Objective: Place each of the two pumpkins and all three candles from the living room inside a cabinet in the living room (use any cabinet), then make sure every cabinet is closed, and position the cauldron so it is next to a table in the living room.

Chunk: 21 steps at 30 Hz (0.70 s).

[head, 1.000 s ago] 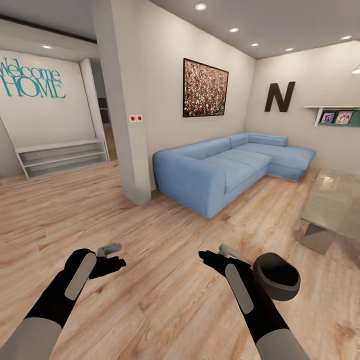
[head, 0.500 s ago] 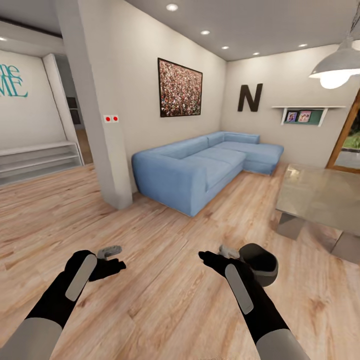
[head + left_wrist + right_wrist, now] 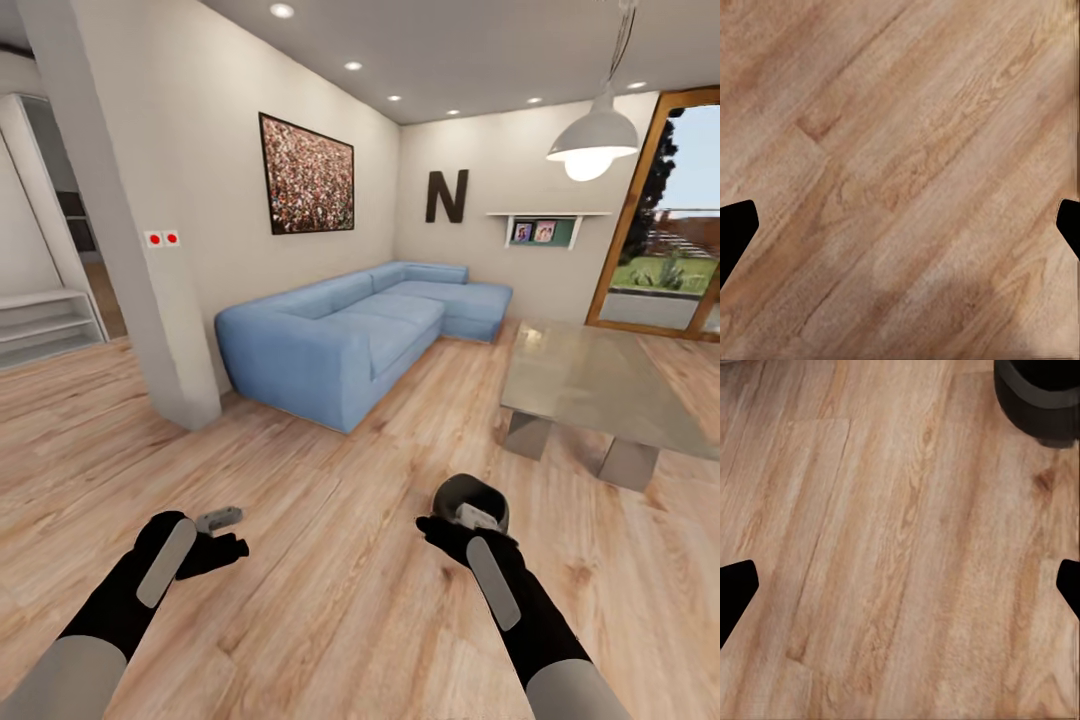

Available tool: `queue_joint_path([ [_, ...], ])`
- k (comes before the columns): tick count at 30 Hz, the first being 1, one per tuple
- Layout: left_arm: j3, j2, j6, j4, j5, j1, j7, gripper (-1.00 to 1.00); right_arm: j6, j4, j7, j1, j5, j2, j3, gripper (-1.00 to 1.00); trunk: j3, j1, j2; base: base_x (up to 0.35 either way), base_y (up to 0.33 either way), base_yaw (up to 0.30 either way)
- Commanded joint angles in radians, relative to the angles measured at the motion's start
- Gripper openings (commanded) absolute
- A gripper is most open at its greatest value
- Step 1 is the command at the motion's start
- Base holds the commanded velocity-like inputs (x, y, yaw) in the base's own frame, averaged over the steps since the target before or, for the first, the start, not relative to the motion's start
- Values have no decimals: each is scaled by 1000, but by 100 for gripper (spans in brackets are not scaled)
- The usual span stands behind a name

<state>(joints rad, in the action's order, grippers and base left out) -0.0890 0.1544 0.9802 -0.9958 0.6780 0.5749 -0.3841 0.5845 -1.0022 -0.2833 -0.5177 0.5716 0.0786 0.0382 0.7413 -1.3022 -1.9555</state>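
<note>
With both empty pincers spread, right pincer (image 3: 447, 527) just short of the cauldron (image 3: 470, 497) on floor near the coffee table (image 3: 590, 380); best gripped by the rim.

Living room: blue sofa (image 3: 340, 340), coffee table (image 3: 590, 385)

Bright, even render; recessed ceiling spots (image 3: 352, 66) and pendant lamp (image 3: 592, 140) lit. Wide-angle stretch at edges. Soft floor (image 3: 330, 560) shadows, wrist views slightly blurry.
</note>
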Motion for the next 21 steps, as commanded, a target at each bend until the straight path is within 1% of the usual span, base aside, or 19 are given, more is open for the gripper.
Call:
queue_joint_path([
  [1, -3, 2, 2, -1, 11, 0, -10, 100, 1, 0, -10, -1, 11, 0, 1, 100, 1, 0, -1, 0, 14, -280],
  [6, -3, 1, 2, 0, 11, 0, -10, 100, 3, 0, -12, -1, 11, -2, 0, 100, 4, 0, -1, 7, 77, -275],
  [9, -3, 1, 2, 4, 11, 0, -10, 100, 2, 0, -11, -1, 11, -2, 0, 100, 5, 0, -1, 111, 118, -273],
  [21, -5, 1, 2, -3, 11, 0, -10, 100, 2, 7, -10, -1, 11, -2, 0, 100, 12, 0, -1, 217, 180, -272],
])
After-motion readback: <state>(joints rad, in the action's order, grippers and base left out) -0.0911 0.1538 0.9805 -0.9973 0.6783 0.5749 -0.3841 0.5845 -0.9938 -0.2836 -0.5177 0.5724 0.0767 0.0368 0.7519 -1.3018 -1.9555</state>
